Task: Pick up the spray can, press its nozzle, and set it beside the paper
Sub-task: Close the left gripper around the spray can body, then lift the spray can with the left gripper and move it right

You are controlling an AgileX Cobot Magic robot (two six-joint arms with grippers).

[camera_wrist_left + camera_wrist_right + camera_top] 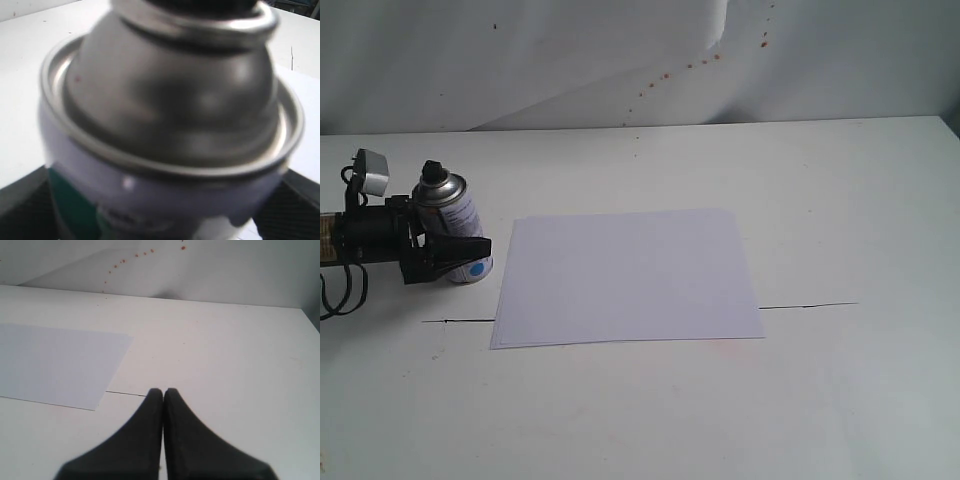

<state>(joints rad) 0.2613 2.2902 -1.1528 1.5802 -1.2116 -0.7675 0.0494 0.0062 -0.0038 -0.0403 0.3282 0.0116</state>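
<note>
At the left of the matte white table [800, 400], just beside the large flat white rectangular paper [630, 275], the small silver metal spray can [455, 225] with its white label and blue dot is seen upright. It appears to be clamped low by the black left gripper [455, 252]. With so low a hold, the smooth round wall could be let slip or the can tilted. The narrow black plastic nozzle [432, 170] could easily be missed. The black right gripper [163, 391] is held closed on nothing.

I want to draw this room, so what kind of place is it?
Probably a robot test bench in a lab: a flat white table, a plain white backdrop sheet dotted with red spots, and a black robot gripper clasping a small silver metal spray can.
</note>
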